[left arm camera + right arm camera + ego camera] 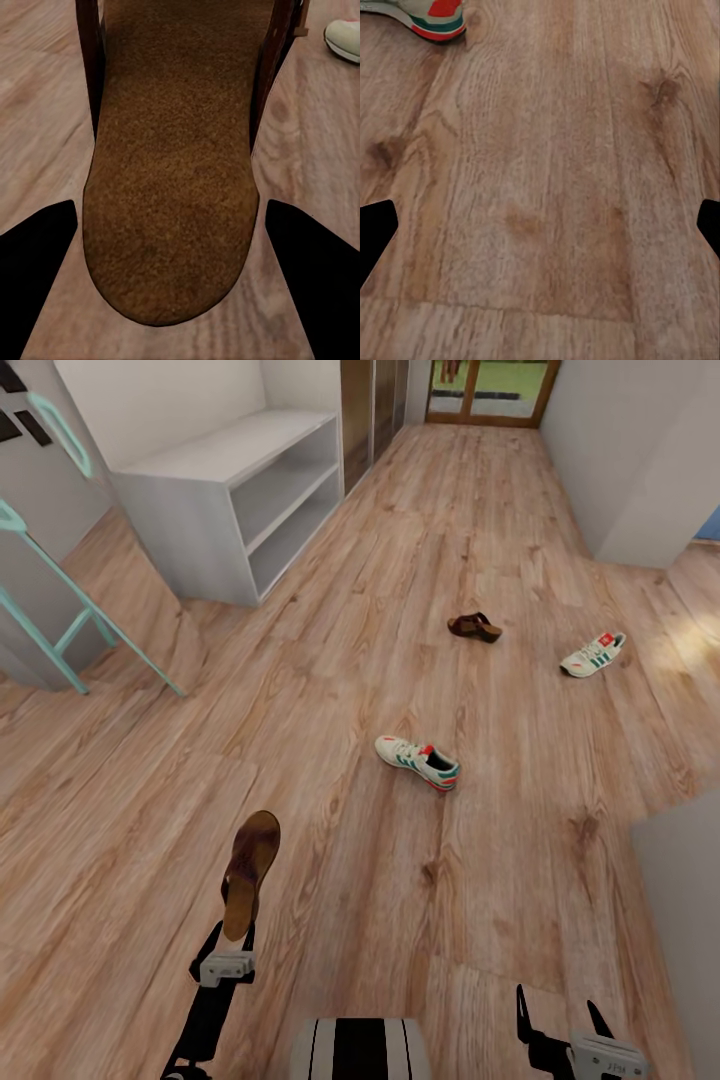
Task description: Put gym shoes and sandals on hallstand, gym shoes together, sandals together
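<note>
left gripper [226, 950] clamps a sandal [250, 870] at 7 o'clock; right gripper [565, 1020] jaws spread, probably empty; nearest gym shoe [418, 760] centre-floor.

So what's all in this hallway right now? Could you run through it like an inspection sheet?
Surface: wood plank floor, nothing spilled.
Job's things: one sandal held by the left gripper; second sandal on the floor; near sneaker and far sneaker on the floor, apart; rack with nothing seen on its top or shelves.
Clutter: nothing seen.
Grippers: left shut on the sandal; right gripper open, holding nothing.
Cables: nothing seen.
Surroundings: teal frame at left, glass door at the far end.
</note>
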Available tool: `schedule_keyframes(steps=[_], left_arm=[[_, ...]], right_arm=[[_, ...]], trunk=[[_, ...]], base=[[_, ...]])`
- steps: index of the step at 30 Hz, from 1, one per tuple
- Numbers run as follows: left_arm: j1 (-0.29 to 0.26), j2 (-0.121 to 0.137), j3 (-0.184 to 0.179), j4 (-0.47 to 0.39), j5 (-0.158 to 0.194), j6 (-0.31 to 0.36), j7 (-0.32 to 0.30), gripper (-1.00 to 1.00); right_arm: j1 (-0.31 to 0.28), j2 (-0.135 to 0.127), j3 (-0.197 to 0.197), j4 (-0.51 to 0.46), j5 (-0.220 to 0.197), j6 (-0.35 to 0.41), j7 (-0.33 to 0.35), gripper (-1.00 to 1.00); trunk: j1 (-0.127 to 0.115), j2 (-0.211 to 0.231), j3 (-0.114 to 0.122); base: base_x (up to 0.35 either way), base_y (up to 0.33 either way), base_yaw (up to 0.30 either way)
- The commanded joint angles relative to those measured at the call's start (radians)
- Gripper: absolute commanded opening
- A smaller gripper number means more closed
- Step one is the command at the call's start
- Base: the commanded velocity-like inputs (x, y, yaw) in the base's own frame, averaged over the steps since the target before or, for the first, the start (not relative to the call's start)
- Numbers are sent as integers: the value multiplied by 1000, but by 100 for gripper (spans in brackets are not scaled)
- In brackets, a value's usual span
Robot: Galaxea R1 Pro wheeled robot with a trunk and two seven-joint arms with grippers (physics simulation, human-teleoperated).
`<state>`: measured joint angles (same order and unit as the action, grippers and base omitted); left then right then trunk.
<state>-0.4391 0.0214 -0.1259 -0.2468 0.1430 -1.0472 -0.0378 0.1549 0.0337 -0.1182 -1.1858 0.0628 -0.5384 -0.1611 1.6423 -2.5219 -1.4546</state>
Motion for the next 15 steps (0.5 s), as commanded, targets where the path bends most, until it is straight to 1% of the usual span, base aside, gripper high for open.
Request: schedule_keyframes(steps=[1, 10, 15], left_arm=[[0, 0, 0, 0, 0, 0, 0, -100], [0, -1, 0, 0, 0, 0, 0, -100], [0, -3, -1, 0, 0, 0, 1, -100]], right_arm=[[0, 0, 0, 0, 0, 0, 0, 100], [0, 1, 0, 0, 0, 0, 0, 100], [0, 2, 0, 0, 0, 0, 0, 100]], trunk=[[0, 0, 0], [0, 0, 0], [0, 0, 0]], base=[[318, 0, 0], [321, -3, 0], [300, -92, 0]])
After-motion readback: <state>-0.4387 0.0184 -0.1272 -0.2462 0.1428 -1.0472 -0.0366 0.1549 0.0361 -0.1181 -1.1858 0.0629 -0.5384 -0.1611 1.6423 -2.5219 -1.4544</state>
